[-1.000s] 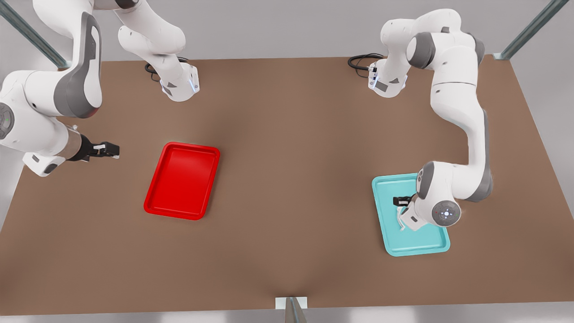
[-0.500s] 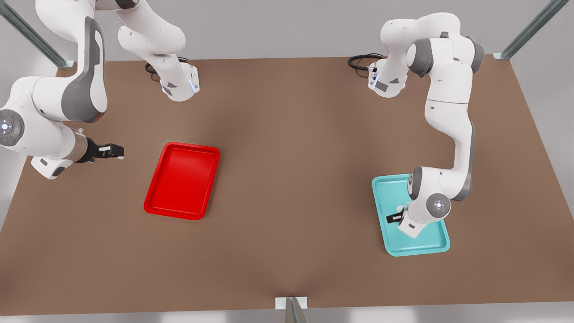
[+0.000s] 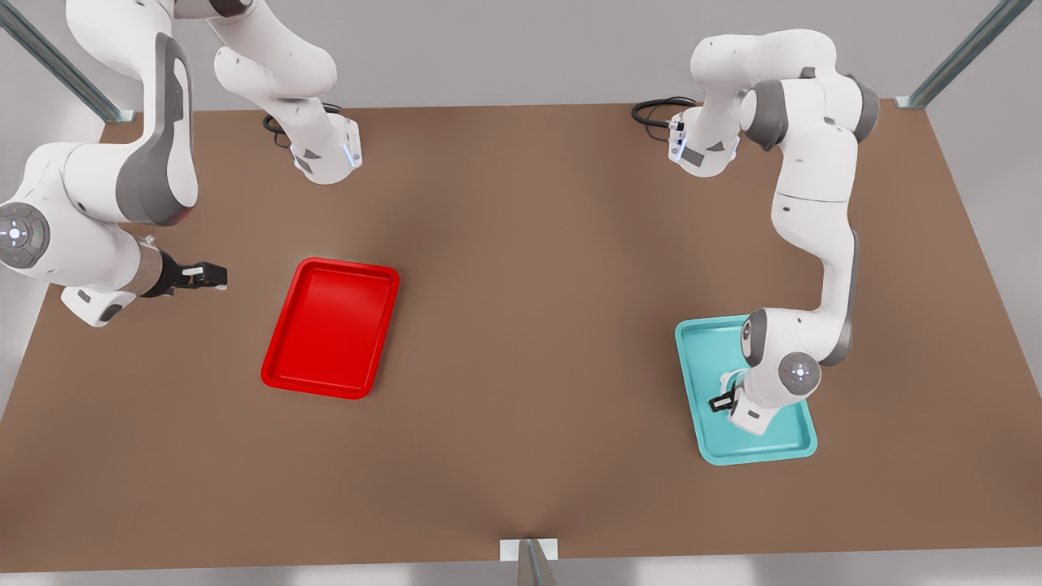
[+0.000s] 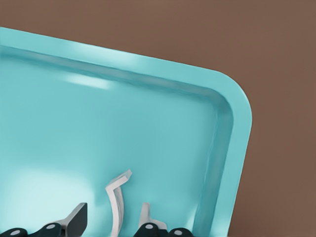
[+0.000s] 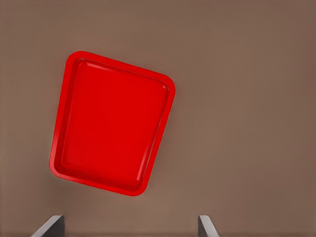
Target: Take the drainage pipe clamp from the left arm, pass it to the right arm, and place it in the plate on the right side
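Brown table (image 3: 529,325) carries two trays: the red plate (image 3: 331,327) and a teal tray (image 3: 716,443). Left gripper (image 3: 723,400), fingers (image 4: 75,220) spread, straddles the half-hidden drainage pipe clamp (image 4: 117,202) in the teal tray; right gripper (image 3: 213,277) waits open, left of the plate

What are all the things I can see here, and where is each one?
Table: one, brown, under everything.
Plate: one, glossy red, flat on the table toward the front view's left, nothing in it.
Teal tray: one, on the table toward the front view's right.
Drainage pipe clamp: one, white, curved, lying in the teal tray near a corner.
Cables: black, at the far edge beside each arm's base.
Left gripper: one, low over the teal tray, jaws open on either side of the clamp, not closed on it.
Right gripper: one, above the table beside the red plate, jaws open, holding nothing, waiting.
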`<move>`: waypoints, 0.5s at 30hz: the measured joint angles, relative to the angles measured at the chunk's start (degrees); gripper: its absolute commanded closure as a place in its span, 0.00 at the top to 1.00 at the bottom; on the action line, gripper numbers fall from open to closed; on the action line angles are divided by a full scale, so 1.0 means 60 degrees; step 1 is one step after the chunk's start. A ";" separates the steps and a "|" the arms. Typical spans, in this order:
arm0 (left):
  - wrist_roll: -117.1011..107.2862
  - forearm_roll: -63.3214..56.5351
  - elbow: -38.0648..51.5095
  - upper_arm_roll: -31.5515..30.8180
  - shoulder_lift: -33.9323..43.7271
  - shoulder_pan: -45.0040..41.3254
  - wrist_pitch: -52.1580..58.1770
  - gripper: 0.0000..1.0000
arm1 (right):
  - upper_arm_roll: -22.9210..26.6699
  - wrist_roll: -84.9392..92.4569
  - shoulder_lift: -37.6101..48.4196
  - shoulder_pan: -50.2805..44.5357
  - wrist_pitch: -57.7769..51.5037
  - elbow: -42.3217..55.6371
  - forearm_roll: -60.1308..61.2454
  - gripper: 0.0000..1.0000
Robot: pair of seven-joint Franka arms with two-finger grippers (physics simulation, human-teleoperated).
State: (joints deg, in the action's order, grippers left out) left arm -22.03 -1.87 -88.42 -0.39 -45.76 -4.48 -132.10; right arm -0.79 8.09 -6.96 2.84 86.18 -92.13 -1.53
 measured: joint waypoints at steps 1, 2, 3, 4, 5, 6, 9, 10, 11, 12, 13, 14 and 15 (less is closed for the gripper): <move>-0.0019 0.0003 -0.0002 0.0001 -0.0001 0.0000 -0.0014 0.58 | 0.0000 0.0001 -0.0003 0.0001 0.0002 0.0000 0.0002 1.00; -0.0037 0.0007 -0.0003 0.0000 -0.0001 0.0000 -0.0026 0.55 | 0.0000 0.0001 -0.0005 0.0000 0.0003 0.0000 0.0001 1.00; -0.0055 0.0012 -0.0003 0.0003 -0.0007 0.0000 -0.0037 0.53 | 0.0000 0.0002 -0.0008 -0.0002 0.0005 0.0000 0.0001 1.00; -0.0073 0.0018 -0.0003 0.0004 -0.0011 0.0000 -0.0048 0.53 | 0.0000 0.0004 -0.0011 -0.0003 0.0006 0.0000 0.0001 1.00; -0.0090 0.0025 -0.0004 0.0003 -0.0014 0.0001 -0.0057 0.52 | 0.0000 0.0004 -0.0014 -0.0004 0.0007 -0.0001 0.0001 1.00; -0.0107 0.0030 -0.0004 -0.0003 -0.0015 0.0001 -0.0064 0.52 | 0.0000 0.0005 -0.0012 -0.0005 0.0008 0.0000 0.0000 1.00; -0.0149 0.0039 0.0002 0.0002 -0.0051 0.0051 -0.0085 0.48 | -0.0002 0.0007 -0.0008 -0.0003 0.0009 -0.0011 0.0003 1.00; -0.0162 0.0040 0.0006 0.0001 -0.0055 0.0062 -0.0091 0.45 | -0.0004 0.0008 -0.0007 -0.0003 0.0008 -0.0013 0.0005 1.00; -0.0173 0.0038 0.0014 0.0003 -0.0063 0.0068 -0.0095 0.45 | -0.0008 0.0008 -0.0007 -0.0001 0.0006 -0.0014 0.0007 1.00; -0.0184 0.0038 0.0020 0.0005 -0.0069 0.0071 -0.0099 0.41 | -0.0011 0.0009 -0.0007 -0.0002 0.0007 -0.0015 0.0008 1.00; -0.0196 0.0041 0.0023 0.0005 -0.0072 0.0072 -0.0102 0.41 | -0.0013 0.0009 -0.0012 -0.0004 0.0007 -0.0015 0.0006 1.00; -0.0206 0.0041 0.0024 0.0006 -0.0079 0.0073 -0.0105 0.41 | -0.0010 0.0010 -0.0017 -0.0008 0.0008 -0.0015 0.0005 1.00; -0.0217 0.0042 0.0025 0.0006 -0.0084 0.0073 -0.0107 0.41 | -0.0012 0.0010 -0.0019 -0.0006 0.0008 -0.0015 0.0004 1.00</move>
State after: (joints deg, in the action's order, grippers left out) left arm -23.33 -1.62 -88.27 -0.35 -46.27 -4.04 -132.74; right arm -0.87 8.16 -7.07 2.80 86.23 -92.22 -1.50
